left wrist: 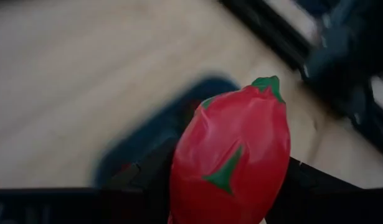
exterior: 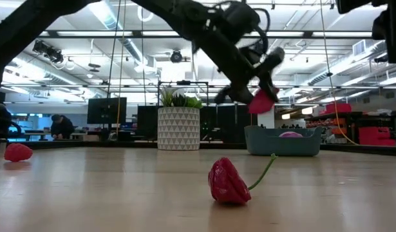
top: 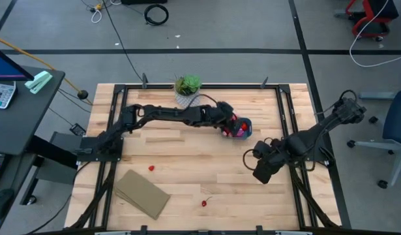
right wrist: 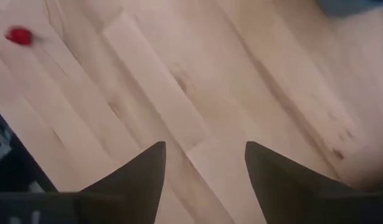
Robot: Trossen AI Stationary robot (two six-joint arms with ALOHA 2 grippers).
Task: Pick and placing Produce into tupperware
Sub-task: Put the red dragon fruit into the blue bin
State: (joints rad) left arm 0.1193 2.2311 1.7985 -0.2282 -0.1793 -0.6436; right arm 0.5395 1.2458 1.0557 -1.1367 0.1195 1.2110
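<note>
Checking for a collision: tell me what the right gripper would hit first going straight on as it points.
Probably only bare table: the right gripper, open and empty, points at planks. A small red fruit lies off that line.

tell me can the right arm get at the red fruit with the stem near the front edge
Probably yes: the right end effector hangs open and empty over bare wood, and nothing lies between it and the stemmed red fruit.

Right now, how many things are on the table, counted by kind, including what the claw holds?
Red toy produce loose on the table: 2
Red toy fruit held in the left claw: 1
Produce visible in the teal tub: at least 1
Teal tub: 1
Potted plant: 1
Tan slab: 1
Total: 7
</note>
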